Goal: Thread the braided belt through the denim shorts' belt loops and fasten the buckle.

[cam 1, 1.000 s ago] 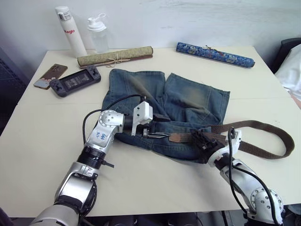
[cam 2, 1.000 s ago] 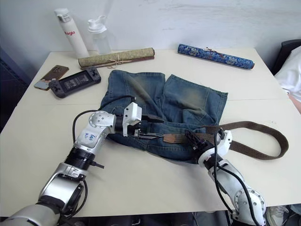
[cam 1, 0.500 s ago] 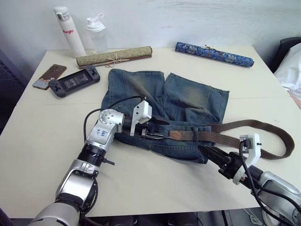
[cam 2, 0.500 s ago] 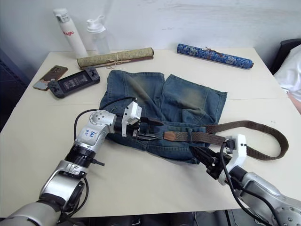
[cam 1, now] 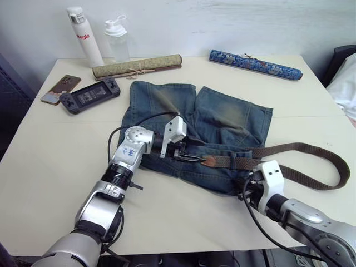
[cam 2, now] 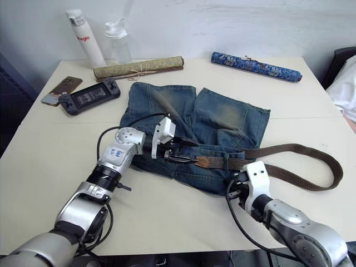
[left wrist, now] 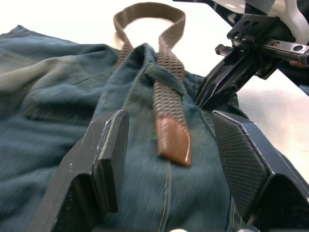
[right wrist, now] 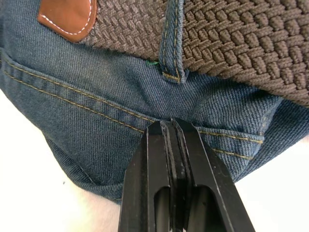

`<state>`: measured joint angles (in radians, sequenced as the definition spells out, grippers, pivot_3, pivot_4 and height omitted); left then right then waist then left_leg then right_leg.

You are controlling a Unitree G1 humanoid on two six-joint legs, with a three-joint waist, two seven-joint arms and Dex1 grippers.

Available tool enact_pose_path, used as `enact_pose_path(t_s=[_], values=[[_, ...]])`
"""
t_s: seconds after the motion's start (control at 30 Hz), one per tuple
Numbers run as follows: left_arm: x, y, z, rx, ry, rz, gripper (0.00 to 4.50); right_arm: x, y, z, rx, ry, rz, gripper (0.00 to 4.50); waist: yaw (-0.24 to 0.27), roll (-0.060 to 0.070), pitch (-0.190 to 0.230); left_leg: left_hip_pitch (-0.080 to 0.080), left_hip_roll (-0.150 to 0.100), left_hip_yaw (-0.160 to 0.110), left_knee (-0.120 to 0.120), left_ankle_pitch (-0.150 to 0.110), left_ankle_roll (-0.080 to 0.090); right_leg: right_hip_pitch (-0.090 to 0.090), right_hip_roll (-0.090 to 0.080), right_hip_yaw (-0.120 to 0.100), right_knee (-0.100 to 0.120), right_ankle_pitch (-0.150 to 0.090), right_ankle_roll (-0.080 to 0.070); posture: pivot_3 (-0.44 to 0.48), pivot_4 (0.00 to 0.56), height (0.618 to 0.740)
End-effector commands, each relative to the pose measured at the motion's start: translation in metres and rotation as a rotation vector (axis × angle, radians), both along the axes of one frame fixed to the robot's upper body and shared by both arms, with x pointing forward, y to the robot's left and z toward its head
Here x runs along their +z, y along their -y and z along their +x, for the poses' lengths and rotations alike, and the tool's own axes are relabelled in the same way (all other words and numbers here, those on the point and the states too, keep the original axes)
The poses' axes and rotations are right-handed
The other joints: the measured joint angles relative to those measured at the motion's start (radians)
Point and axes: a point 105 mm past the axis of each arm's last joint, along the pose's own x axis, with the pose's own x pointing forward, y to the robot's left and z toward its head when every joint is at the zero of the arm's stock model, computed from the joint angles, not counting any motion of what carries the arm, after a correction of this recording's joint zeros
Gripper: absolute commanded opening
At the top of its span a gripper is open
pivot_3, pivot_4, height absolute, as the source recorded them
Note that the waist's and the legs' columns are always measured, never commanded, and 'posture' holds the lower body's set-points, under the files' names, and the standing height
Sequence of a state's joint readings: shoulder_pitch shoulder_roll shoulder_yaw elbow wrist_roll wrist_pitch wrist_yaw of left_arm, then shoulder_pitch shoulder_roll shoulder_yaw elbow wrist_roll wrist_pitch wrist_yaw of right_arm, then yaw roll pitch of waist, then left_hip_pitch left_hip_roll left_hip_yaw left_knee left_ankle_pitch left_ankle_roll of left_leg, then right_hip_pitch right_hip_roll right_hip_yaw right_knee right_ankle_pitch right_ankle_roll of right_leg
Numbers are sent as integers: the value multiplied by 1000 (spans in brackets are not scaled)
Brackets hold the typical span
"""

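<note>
Now the left tool (left wrist: 169, 145) is gaping wide over the shorts (cam 1: 222, 119) on the tabletop (cam 1: 50, 150), straddling the belt (left wrist: 170, 96) tip without touching it. The right tool (right wrist: 175, 140), fingers pressed together, is touching the waistband below a loop (right wrist: 172, 43) the belt is passing through.

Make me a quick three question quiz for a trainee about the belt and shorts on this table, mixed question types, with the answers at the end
1. True or false: the leather tip of the braided belt has already passed under a belt loop on the denim shorts.
2. Which gripper is open?
A. left gripper
B. right gripper
C. both
3. Fill in: the right gripper's shut tips sit at the shorts' ____ edge, just below the loop.

Key
1. True: in the right wrist view the braid runs under the loop and the tip lies beyond it.
2. A: its fingers stand apart on either side of the tip.
3. Waistband.
</note>
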<state>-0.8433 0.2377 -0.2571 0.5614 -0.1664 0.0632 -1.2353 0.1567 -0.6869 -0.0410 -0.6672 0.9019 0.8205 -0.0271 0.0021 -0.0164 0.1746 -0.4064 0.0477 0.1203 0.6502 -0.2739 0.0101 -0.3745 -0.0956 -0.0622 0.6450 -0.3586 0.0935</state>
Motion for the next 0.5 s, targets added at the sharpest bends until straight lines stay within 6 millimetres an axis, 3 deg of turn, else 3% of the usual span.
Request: enact_pose_path(t_s=[0.03, 0.37, 0.5], values=[[-7, 10, -1, -24, 56, 65, 3028, -17, -1, -6, -6, -68, -33, 90, -3, 0, 0, 0, 0, 0, 0, 0, 0, 0, 0, 0, 0, 0, 0, 0, 150, 737], [-23, 19, 17, 68, 111, 147, 3028, -12, -6, -4, 1, -50, -11, 90, -3, -8, -6, 0, 1, 0, 0, 0, 1, 0, -1, 1, 0, 0, 0, 0, 150, 737], [-29, 15, 14, 55, 54, 170, 3028, -11, -7, -4, -1, -46, -10, 90, -3, -10, -7, 0, 1, 0, 0, 0, 1, 0, -1, 1, 1, 0, 0, 0, 150, 737]])
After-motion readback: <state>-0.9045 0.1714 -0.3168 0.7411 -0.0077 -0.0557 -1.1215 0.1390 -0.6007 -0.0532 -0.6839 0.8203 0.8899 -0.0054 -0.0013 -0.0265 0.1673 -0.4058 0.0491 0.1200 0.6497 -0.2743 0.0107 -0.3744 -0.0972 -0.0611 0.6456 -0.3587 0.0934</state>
